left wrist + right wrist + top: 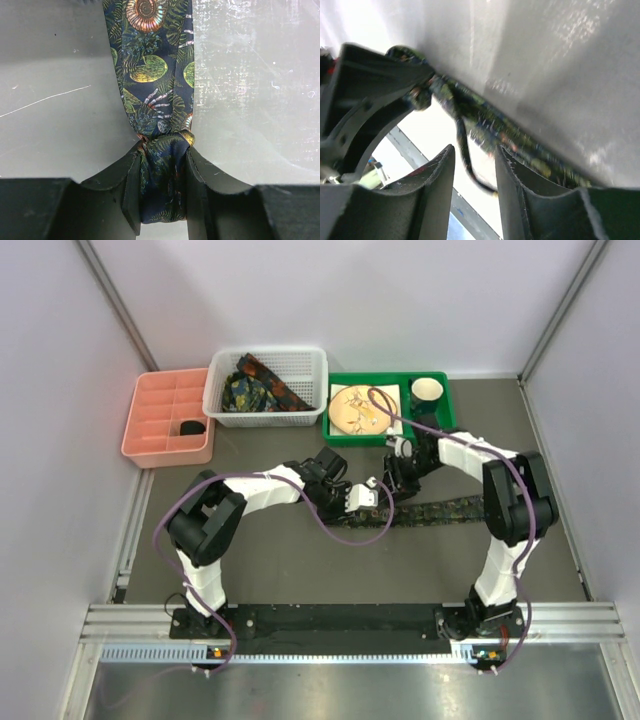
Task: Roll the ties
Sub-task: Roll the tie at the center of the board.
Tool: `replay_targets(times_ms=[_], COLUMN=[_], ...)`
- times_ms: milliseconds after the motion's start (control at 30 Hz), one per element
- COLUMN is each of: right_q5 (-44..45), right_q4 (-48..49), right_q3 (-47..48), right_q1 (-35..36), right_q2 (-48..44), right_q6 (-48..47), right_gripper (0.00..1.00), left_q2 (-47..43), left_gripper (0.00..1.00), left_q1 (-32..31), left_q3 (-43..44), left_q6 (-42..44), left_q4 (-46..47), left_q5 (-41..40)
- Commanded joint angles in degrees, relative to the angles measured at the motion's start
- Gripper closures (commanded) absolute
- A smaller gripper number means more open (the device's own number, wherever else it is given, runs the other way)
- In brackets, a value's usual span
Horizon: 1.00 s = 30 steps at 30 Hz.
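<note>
here the tie (450,508) lies stretched across the grey surface (300,570) in front of the green tray (385,438), running from the middle of the surface out toward the right arm. the left pincer (366,496) is clamped on the tie's left end. in the left wrist view the printed fabric (155,75) is bunched into a narrow fold between the closed fingers of that pincer (163,155), and the rest runs flat away from them. the right pincer (393,480) sits just beside the left one, over the same end. its wrist view is blurred, but its fingers (474,170) stand apart, with a thin fold of the tie (520,142) hanging in the gap. other ties (255,388) sit heaped in the white basket (225,390) at the back, beside a pink tray (150,450).
</note>
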Motion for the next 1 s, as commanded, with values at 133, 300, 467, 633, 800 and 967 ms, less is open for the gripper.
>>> replay_targets(times_ms=[133, 300, 467, 633, 800, 967], right_q5=[-6.88, -17.99, -13.27, -9.14, -10.53, -12.21], right_q4=[-3.81, 4.89, 4.56, 0.52, -2.74, -9.68], right_q3=[-1.20, -2.61, -3.48, -5.42, -5.42, -1.99], right_q1=[-6.52, -1.09, -1.85, -7.91, -13.01, -20.82], right_q2=[-5.90, -4.15, -0.02, 1.66, 0.87, -3.08], right_q6=[-4.14, 7.20, 5.64, -1.21, -4.99, -9.92], right_gripper=[0.68, 0.69, 0.73, 0.74, 0.74, 0.72], left_q2=[0.90, 1.26, 1.34, 1.52, 1.87, 2.22], left_gripper=[0.65, 0.65, 0.65, 0.65, 0.66, 0.66], left_q1=[-0.23, -0.23, -0.23, -0.23, -0.23, -0.23], left_q3=[-2.32, -1.88, -1.79, -1.70, -1.09, -0.82], left_q6=[0.38, 0.12, 0.21, -0.06, 0.03, -0.06], left_q4=[-1.54, -1.46, -1.98, -1.81, -2.16, -2.16], left_q5=[-3.96, -4.05, -4.49, -4.14, -4.05, -4.14])
